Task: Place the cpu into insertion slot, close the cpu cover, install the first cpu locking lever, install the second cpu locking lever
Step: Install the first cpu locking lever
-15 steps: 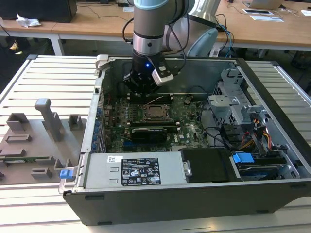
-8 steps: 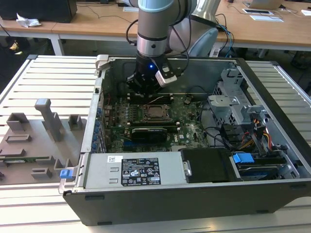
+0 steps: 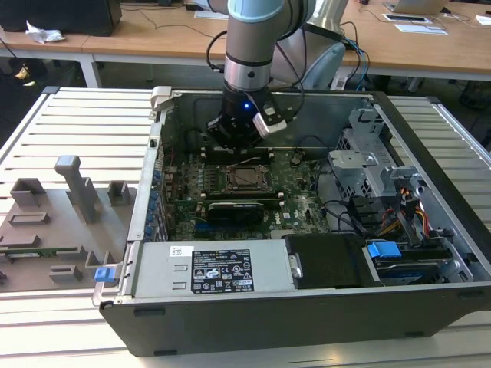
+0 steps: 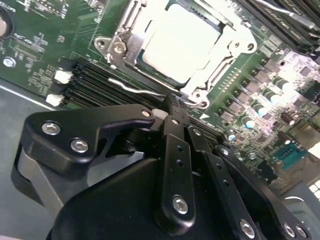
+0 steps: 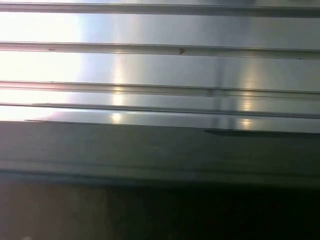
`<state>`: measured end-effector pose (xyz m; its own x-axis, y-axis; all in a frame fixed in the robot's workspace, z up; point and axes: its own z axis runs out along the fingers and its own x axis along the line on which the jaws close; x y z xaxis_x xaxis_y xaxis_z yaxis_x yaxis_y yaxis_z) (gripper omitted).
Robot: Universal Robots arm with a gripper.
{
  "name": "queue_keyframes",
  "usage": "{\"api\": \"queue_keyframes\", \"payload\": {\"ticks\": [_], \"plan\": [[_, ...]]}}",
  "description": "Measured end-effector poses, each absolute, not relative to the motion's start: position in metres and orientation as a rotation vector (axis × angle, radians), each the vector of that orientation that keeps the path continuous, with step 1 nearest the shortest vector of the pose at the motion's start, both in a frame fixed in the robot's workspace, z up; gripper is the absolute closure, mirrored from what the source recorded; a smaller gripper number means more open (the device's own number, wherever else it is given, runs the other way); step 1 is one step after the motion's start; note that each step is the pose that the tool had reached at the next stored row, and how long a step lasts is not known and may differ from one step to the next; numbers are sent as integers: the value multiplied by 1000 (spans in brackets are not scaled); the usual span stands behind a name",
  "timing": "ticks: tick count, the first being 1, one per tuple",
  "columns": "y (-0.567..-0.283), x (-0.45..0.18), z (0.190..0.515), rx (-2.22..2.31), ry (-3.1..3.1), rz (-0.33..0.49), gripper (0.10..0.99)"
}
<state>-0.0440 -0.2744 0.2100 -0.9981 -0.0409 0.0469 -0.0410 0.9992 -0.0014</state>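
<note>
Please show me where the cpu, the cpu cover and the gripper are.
cpu [image 4: 180, 42]: second wrist view, middle of silver top.
cpu cover [image 4: 222, 67]: second wrist view, side of frame.
gripper [image 4: 171, 107]: second wrist view, its tip.

You've got a green motherboard [image 4: 40, 45] speckled with white print. Sitting on that board, the cpu [image 4: 177, 42] has a dull silver-grey top and the cpu cover [image 4: 231, 44] is shiny bare silver. Your gripper [image 4: 167, 110] above the board is matte black with silver screws. Just off the board, the power supply [image 3: 207, 272] is grey with a white label, and the plastic tab [image 3: 381, 250] is bright blue.
</note>
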Motion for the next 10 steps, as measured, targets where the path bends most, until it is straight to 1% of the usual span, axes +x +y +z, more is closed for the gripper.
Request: {"api": "queue_keyframes", "payload": {"ticks": [10], "plan": [[-274, -19, 208, 64, -3084, -47, 980]]}}
